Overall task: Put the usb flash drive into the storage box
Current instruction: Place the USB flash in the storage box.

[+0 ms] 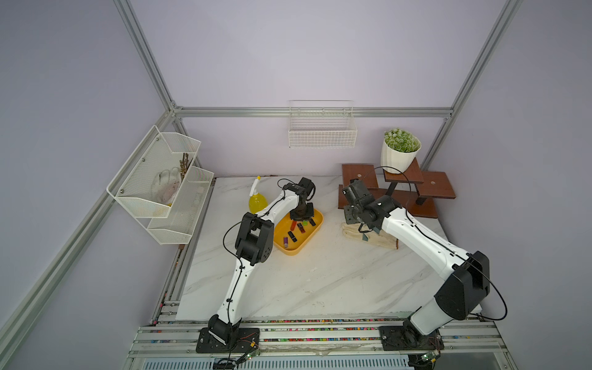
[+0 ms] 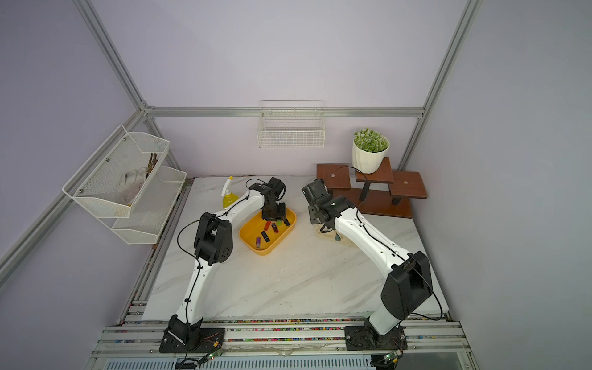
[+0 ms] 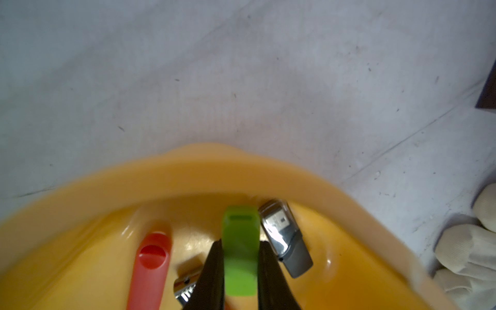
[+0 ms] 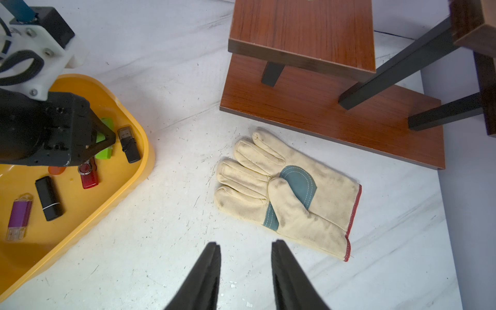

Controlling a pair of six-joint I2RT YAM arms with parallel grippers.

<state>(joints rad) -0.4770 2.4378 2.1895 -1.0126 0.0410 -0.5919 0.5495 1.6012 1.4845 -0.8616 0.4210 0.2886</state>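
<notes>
The left end effector (image 3: 241, 244) is clamped on a green drive (image 3: 240, 268), its two black fingers (image 3: 212, 268) pinching the long sides, with one end poking out beyond the tips. The drive hangs inside the box (image 3: 214, 171), at its 1 o'clock end as a top view shows it, low over the floor. Whether it touches the floor I cannot tell. Just beside it at 3 o'clock lies a grey drive (image 3: 285, 241), and at 9 o'clock a red drive (image 3: 151, 257). A black drive (image 4: 49, 198) and a purple drive (image 4: 18, 214) lie toward the 7 o'clock end. The step in hand looks like the release, as the drive is already within the walls. The next move calls for spreading the fingers just enough to let go, then a straight lift, since the neighbours sit close and a sideways drag could knock them. The right end effector (image 4: 245, 252) is partly open and empty over the bench (image 4: 161, 241), near the glove (image 4: 295, 193) at 3 o'clock of the box.
</notes>
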